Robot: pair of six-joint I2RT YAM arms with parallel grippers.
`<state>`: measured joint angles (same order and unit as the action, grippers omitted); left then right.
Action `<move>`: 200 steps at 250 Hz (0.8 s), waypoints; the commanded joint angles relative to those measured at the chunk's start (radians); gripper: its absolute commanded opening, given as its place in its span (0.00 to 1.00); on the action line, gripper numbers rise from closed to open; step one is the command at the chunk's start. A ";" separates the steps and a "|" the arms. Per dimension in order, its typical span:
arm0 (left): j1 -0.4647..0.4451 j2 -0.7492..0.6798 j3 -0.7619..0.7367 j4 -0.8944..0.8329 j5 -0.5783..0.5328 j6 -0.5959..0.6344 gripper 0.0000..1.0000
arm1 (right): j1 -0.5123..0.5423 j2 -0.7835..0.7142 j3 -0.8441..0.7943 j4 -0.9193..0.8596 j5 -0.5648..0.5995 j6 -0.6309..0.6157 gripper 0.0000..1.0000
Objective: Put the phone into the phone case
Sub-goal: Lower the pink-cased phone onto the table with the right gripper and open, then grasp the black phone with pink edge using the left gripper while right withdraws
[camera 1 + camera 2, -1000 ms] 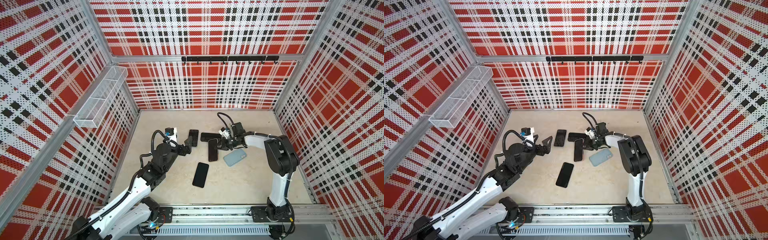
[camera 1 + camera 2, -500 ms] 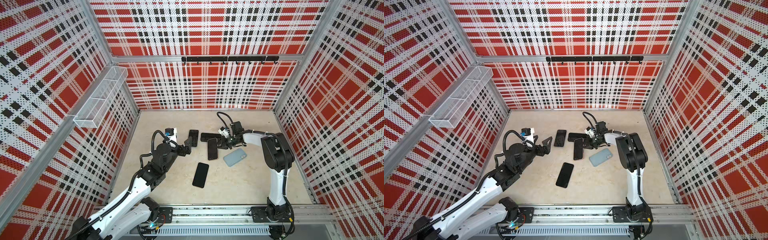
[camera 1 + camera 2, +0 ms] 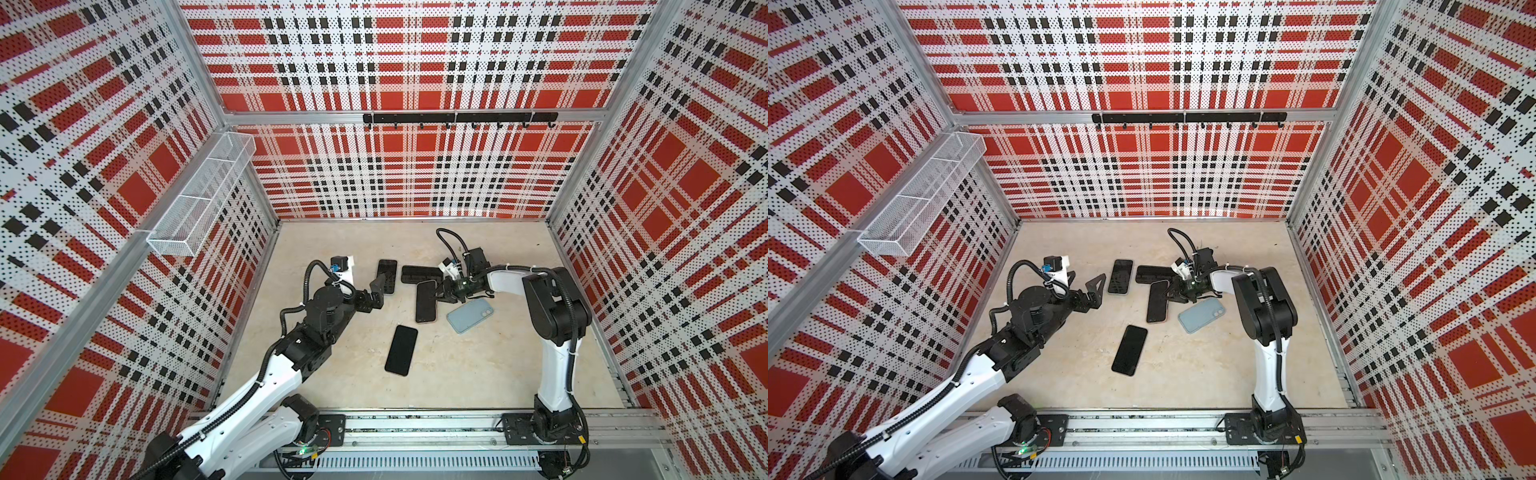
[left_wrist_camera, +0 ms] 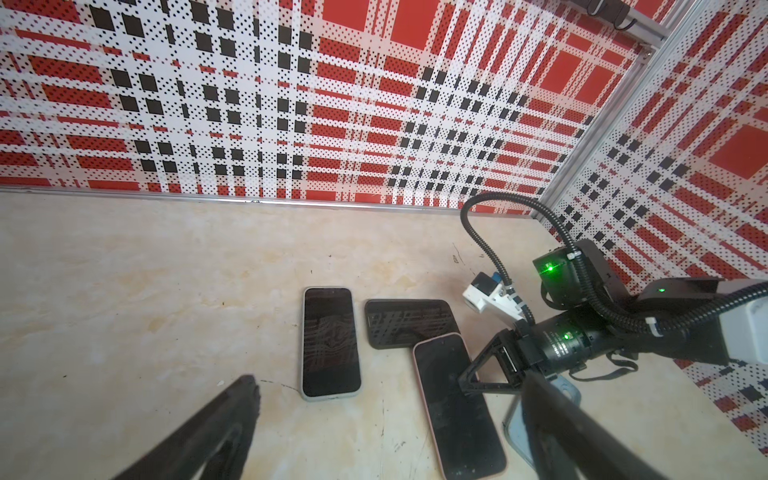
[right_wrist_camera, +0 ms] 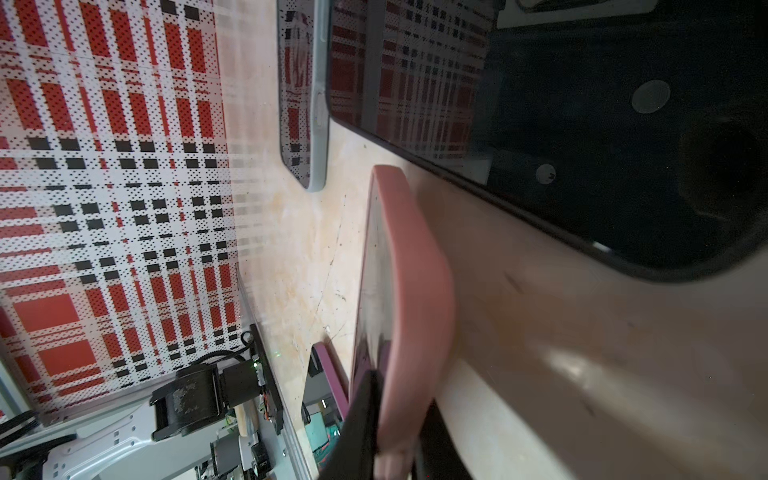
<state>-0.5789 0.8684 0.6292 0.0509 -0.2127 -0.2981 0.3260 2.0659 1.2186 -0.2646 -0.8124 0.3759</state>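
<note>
Pinching rounded matte pink case (image 5: 415, 291) rim, right fingers (image 5: 361, 415); left fingers (image 4: 237, 399) splayed wide, empty.

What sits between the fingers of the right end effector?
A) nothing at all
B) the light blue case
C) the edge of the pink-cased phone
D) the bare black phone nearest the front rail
C: in the right wrist view the pink-cased phone has its edge pinched by the right end effector, while the light blue case and bare black phone lie free.
</note>
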 commanded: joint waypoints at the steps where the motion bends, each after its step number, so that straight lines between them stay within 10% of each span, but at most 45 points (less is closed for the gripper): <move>1: 0.006 -0.032 0.020 -0.004 -0.019 0.010 0.99 | 0.012 0.011 -0.045 -0.061 0.186 -0.071 0.23; 66: 0.059 -0.054 0.021 -0.026 -0.036 -0.054 1.00 | 0.007 -0.061 -0.066 -0.018 0.292 -0.044 0.41; 126: 0.164 -0.057 0.054 -0.118 0.187 -0.079 1.00 | -0.004 -0.250 -0.081 0.012 0.444 -0.019 0.47; 200: 0.018 -0.045 0.164 -0.376 0.037 -0.006 1.00 | -0.008 -0.703 -0.321 0.242 0.729 -0.045 0.49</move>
<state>-0.4778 0.8230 0.7280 -0.1722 -0.0837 -0.3424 0.3195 1.5246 0.9764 -0.1627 -0.2543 0.3626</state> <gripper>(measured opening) 0.993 0.477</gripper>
